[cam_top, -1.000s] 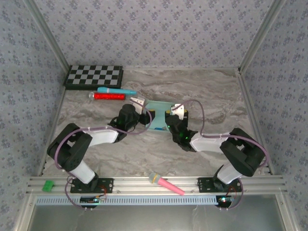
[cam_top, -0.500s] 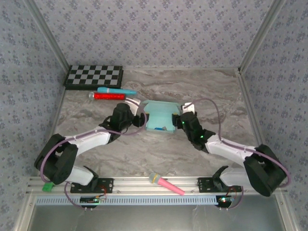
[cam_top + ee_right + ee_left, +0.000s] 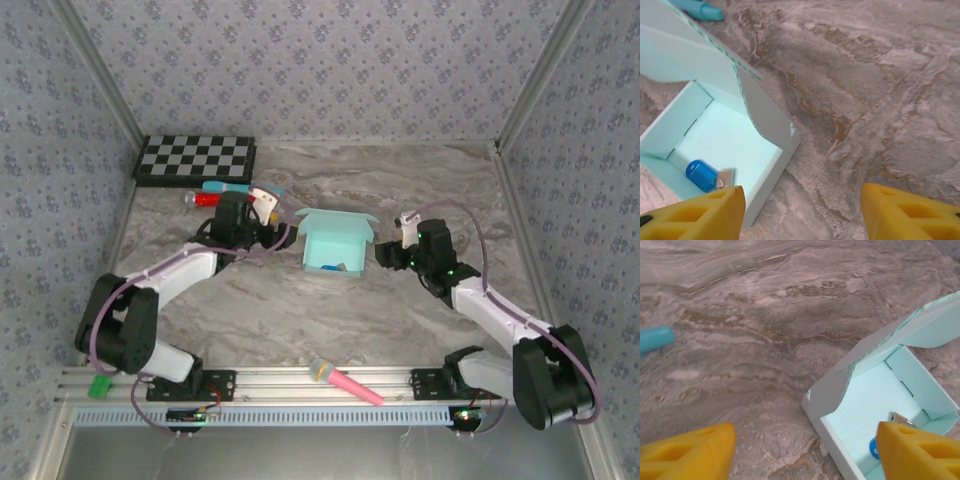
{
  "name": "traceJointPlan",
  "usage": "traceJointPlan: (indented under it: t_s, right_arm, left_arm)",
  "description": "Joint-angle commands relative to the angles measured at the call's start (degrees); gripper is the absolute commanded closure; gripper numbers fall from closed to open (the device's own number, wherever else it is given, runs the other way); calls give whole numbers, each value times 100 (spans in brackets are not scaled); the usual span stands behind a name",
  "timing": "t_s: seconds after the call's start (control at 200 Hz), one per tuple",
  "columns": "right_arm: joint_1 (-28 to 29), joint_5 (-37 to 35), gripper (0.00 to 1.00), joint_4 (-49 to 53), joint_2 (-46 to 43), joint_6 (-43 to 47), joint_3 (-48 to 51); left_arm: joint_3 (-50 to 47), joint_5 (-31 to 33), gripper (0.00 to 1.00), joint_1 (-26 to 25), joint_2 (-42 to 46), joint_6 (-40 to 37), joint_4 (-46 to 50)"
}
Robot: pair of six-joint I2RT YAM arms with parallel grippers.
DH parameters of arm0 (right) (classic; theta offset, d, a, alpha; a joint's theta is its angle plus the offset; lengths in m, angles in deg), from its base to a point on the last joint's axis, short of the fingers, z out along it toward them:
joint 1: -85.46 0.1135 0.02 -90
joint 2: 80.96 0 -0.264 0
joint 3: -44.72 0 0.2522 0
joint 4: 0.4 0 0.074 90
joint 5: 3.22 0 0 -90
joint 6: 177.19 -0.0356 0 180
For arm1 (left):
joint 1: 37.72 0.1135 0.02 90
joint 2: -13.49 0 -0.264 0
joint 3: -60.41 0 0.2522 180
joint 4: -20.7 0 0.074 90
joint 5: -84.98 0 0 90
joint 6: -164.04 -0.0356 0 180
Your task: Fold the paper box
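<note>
While left end effector [image 3: 266, 201] and right end effector [image 3: 404, 228] are being held released, paper box [image 3: 335, 245] is being judged light, flimsy; lid edge [image 3: 338, 214] being favoured.

The aqua paper box [image 3: 338, 243] sits formed on the table [image 3: 300, 310], lid seemingly half-open.

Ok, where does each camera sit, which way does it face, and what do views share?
Top external: above, behind the bases, looking down at the table; both arms flank the paper box.
Left wrist: on the left end effector, looking down; yellow fingers low, box right.
Right wrist: on the right end effector, looking down; yellow fingers low, box left.
Shared: the box's open inside.
</note>
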Motion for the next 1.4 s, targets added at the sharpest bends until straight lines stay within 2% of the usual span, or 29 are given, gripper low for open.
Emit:
traceJointPlan:
  t_s: [0.0, 0.15, 0.31, 0.74, 1.064, 1.399]
  right_arm:
    - [-189, 949, 38, -410, 308, 407, -121]
    - [-303, 1308, 43, -671, 772, 475, -380]
    - [-311, 1174, 43, -999, 930, 381, -423]
    - [-306, 1494, 46, -1135, 1420, 330, -740]
    - [-233, 1490, 59, -1182, 1571, 229, -853]
    - [-165, 1370, 66, -1021, 1623, 375, -966]
  left_arm:
    - [459, -947, 34, 154, -393, -332, 241]
    - [839, -1445, 40, 187, -764, -346, 354]
    - [881, -1635, 42, 186, -835, -331, 370]
    - [889, -1647, 46, 143, -1004, -178, 212]
    - [910, -1431, 54, -33, -1123, 48, 16]
    - [924, -1293, 61, -57, -1128, 119, -77]
